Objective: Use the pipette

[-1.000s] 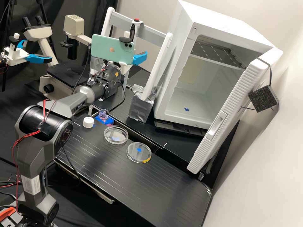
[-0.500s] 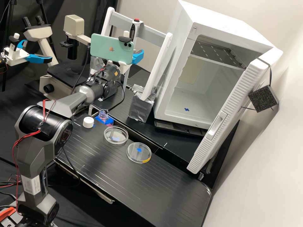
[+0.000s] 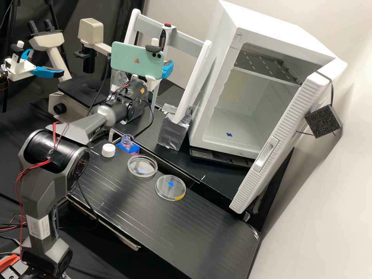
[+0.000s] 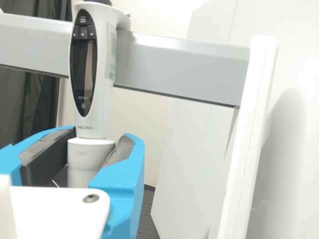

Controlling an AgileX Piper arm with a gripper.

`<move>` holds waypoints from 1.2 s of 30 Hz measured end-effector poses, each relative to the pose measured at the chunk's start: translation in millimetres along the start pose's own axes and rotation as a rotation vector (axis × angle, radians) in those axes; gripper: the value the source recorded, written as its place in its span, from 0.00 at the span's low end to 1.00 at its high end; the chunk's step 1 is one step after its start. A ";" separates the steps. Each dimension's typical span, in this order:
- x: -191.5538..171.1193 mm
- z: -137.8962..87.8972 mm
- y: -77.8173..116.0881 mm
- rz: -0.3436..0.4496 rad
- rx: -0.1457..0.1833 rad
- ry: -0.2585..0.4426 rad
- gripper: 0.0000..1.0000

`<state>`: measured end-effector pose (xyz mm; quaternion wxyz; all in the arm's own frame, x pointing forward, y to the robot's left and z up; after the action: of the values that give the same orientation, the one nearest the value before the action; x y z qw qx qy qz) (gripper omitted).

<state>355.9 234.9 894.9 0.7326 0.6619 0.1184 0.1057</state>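
Note:
In the high view the gripper (image 3: 167,69) is at the white rack, partly behind the mint-green phone mounted on the arm. The pipette (image 3: 163,36), white with a dark front and a red top, stands upright against the rack's grey crossbar, its lower part hidden by the phone. In the wrist view, the gripper (image 4: 97,144) has its two blue fingers on either side of the pipette (image 4: 84,69), with the dark pads shut on its pale lower barrel, just under the handle. The pipette's tip is hidden.
The white rack (image 3: 192,83) has its foot in a foil-wrapped block beside the open white incubator (image 3: 228,23). Two clear dishes (image 3: 142,166), a white cap (image 3: 108,150) and an uncapped bottle (image 3: 127,142) are on the bench. A microscope stands behind the arm.
The blue finger right of the phone has drawn inward, and the fingers have shut on the pipette. The phone has shifted very slightly left; the rest of the arm looks the same.

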 end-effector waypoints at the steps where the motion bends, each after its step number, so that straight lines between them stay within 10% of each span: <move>1: 0.3 0.3 -0.4 -0.001 0.000 -0.001 0.00; 36: -2.9 -11.7 6.2 -0.036 -0.003 -0.008 0.00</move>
<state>349.4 245.7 900.1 0.7358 0.6591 0.1272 0.0897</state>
